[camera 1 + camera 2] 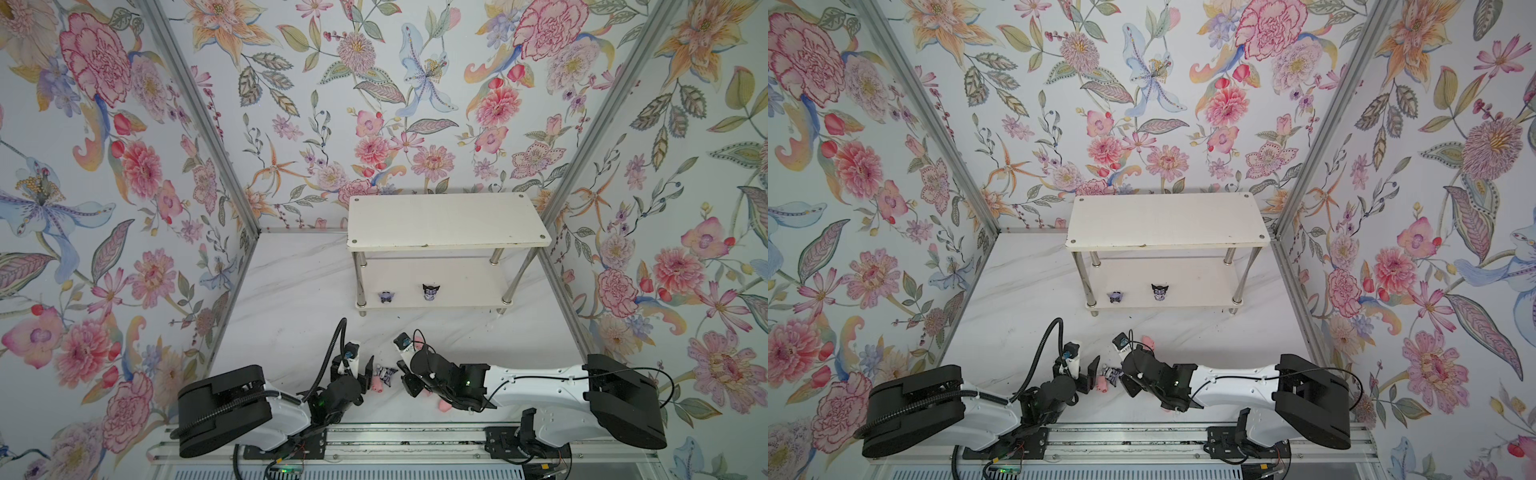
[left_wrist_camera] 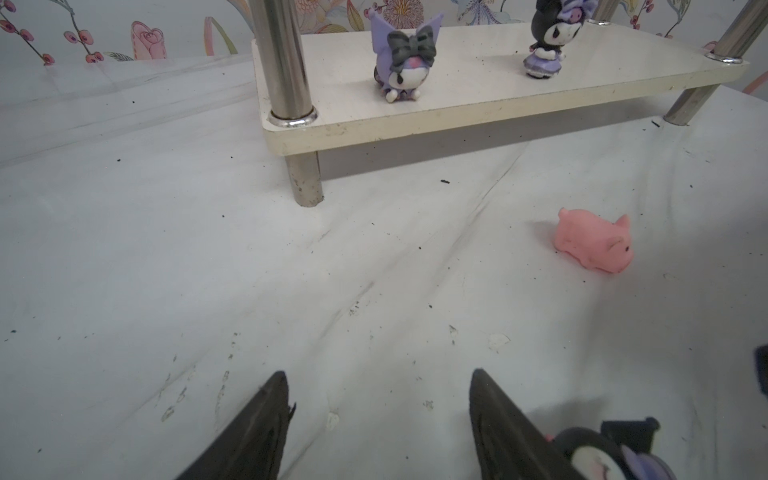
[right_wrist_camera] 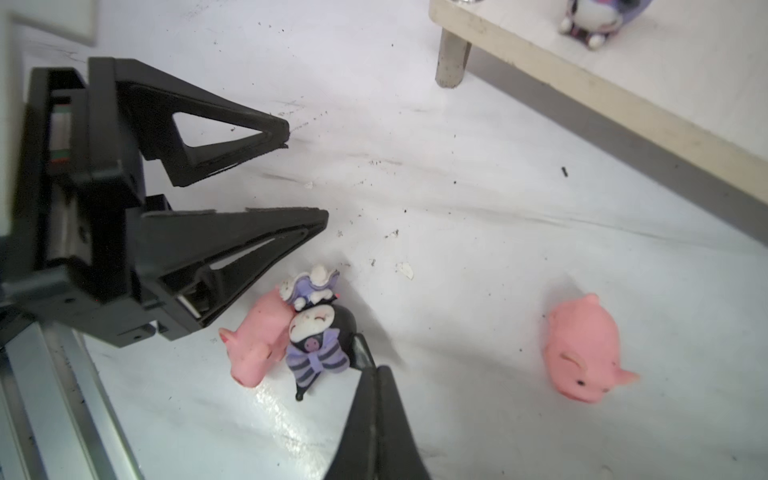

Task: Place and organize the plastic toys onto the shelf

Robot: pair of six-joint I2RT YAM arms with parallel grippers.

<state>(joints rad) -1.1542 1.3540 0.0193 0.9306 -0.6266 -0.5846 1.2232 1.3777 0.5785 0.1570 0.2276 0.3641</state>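
The white shelf stands at the back with two purple-and-white figurines on its lower board. On the floor between the arms, a third figurine lies on its back against a pink pig. Another pig lies nearer the shelf. My right gripper is shut, its tips near the lying figurine's black ear. My left gripper is open and empty, its near finger just beside the pig and figurine.
Another pink toy shows partly under the right arm. Chrome shelf legs rise from the lower board. Floral walls close in both sides and the back. A metal rail runs along the front edge.
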